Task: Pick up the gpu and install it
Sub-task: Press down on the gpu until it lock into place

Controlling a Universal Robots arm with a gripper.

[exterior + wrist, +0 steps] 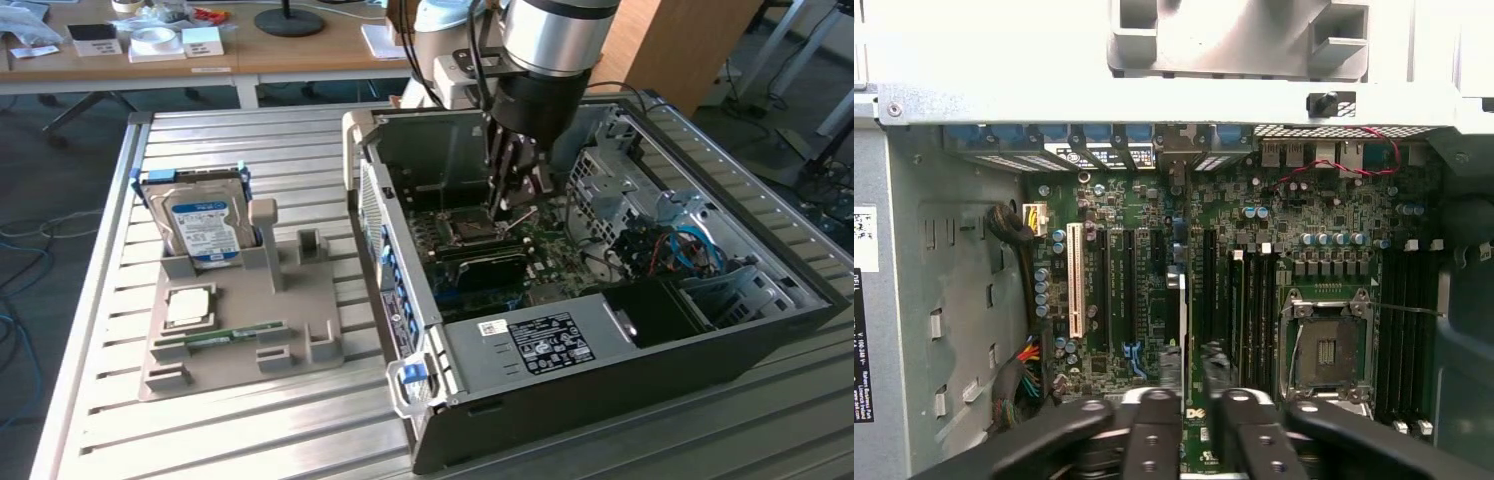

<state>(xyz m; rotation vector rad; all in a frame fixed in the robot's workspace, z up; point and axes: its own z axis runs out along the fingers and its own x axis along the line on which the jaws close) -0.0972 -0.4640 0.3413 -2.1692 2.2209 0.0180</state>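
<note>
The gpu point(1183, 310) shows edge-on as a thin dark card with a pale edge, standing upright below my fingertips point(1170, 368). My gripper point(1191, 375) is partly open and closing, with nothing in it. The card stands in one of the black expansion slots point(1126, 285) of the green motherboard point(1294, 215), near the board's middle. In the exterior view my gripper point(507, 200) reaches straight down into the open computer case point(601, 390), over the motherboard.
On the exterior view's left, a grey fixture point(307, 345) holds a silver hard drive point(200, 220), a processor chip point(187, 305) and a green memory stick point(220, 338). Inside the case are the processor socket point(1324, 350), a white slot point(1075, 280), a cable bundle point(1019, 375) and drive cages point(627, 180).
</note>
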